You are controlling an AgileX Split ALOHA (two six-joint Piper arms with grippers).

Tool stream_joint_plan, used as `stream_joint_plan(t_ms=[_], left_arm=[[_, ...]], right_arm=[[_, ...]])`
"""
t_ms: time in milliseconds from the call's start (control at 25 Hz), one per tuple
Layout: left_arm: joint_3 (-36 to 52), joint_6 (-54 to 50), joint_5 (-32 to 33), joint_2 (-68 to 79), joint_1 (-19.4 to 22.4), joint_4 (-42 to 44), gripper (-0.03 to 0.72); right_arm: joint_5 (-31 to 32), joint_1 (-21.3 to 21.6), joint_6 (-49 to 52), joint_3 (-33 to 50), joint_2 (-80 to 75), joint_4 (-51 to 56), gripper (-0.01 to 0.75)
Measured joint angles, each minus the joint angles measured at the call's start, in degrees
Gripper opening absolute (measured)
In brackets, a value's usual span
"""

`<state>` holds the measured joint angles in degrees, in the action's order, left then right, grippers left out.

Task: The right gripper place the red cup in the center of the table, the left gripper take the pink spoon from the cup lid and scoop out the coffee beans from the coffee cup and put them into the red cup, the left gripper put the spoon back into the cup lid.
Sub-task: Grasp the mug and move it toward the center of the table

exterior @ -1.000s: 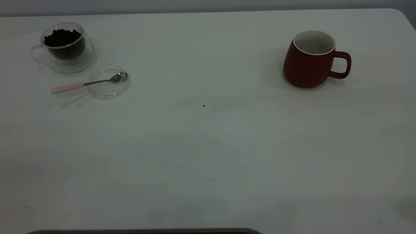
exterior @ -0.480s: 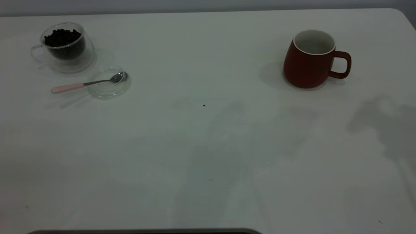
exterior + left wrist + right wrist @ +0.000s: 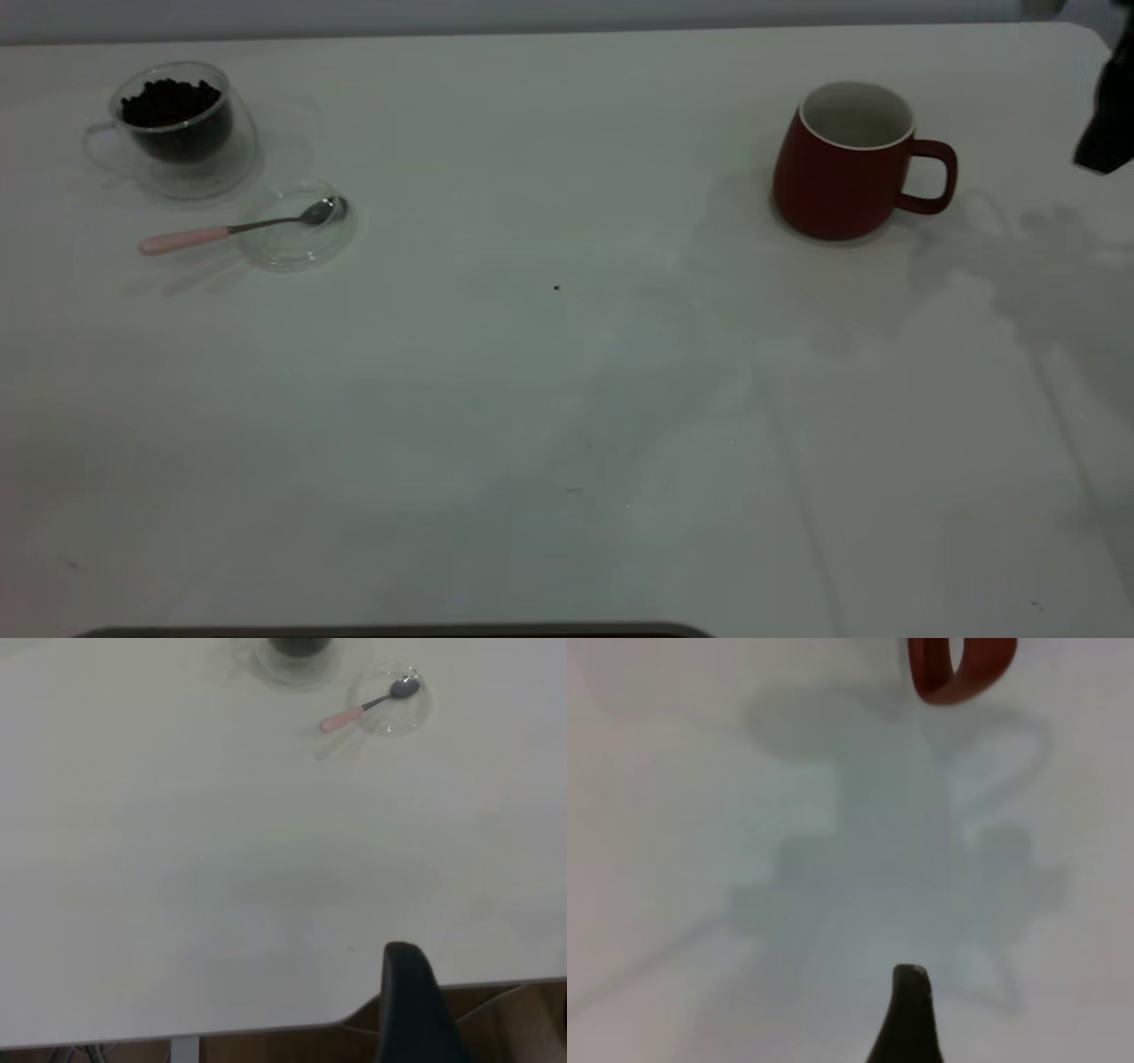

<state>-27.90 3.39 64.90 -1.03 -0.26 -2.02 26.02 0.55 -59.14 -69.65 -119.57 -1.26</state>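
The red cup (image 3: 842, 168) stands upright and empty at the back right of the table (image 3: 567, 399), handle to the right; its handle shows in the right wrist view (image 3: 961, 669). My right gripper (image 3: 1103, 151) hangs at the far right edge, right of the cup and apart from it; its jaws are open. The coffee cup (image 3: 182, 133) with the coffee beans (image 3: 170, 96) stands at the back left. The pink spoon (image 3: 190, 238) lies with its bowl in the cup lid (image 3: 297, 232). My left gripper (image 3: 403, 961) is open, over the table's near edge, far from the spoon (image 3: 350, 718).
A tiny dark speck (image 3: 556, 287) lies near the table's middle. The table's rounded corner (image 3: 1085, 31) is at the back right. Arm shadows fall across the right half of the table.
My right gripper has come into view at the far right edge. Its shadow has moved across the table toward the red cup. The cups, lid and spoon have not moved.
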Motion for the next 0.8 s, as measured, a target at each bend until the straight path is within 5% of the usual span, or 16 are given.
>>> stream_joint_plan(t_ms=[800], left_arm=[[0.0,0.0,0.0,0.0,0.0,0.0,0.463]], right_arm=[[-2.3,-8.3,-3.0,-15.3,-15.3,1.3,0.667]])
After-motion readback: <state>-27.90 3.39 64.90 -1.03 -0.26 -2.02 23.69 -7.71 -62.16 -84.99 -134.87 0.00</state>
